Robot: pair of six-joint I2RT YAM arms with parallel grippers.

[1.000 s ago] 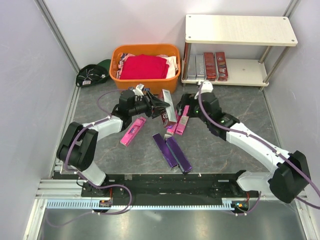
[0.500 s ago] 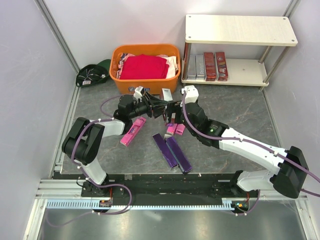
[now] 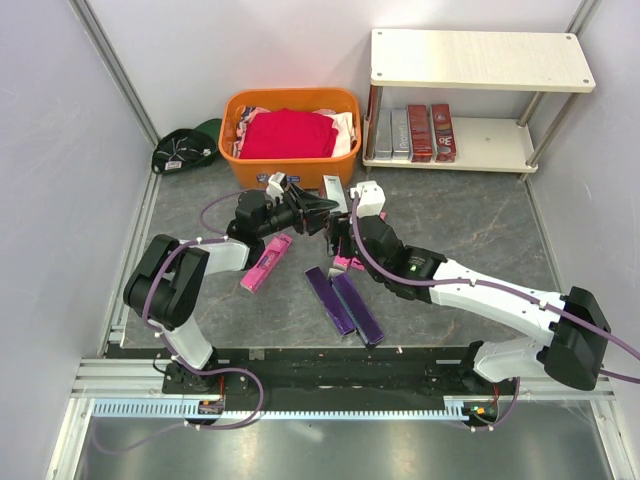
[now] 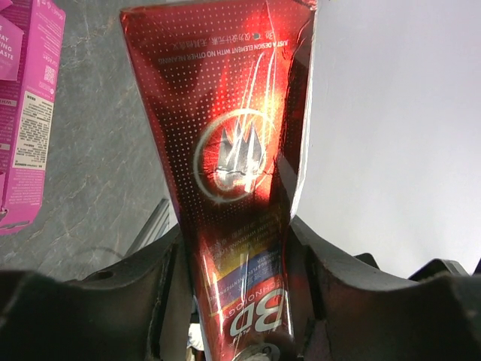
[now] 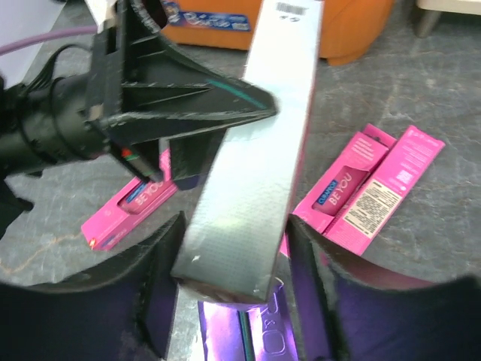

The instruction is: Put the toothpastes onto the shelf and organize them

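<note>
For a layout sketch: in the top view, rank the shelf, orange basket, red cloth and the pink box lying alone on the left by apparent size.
Largest to smallest:
shelf
orange basket
red cloth
pink box
Shelf top sits nearer the camera, but leads clearly.

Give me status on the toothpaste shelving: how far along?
Early. Done: four boxes stand on the lower board of the shelf. In hand: the left gripper clamps a dark red box while the right gripper brackets it, which looks like a handover; whether the right one grips it isn't clear. Left: pink boxes and two purple boxes lie on the table.
</note>
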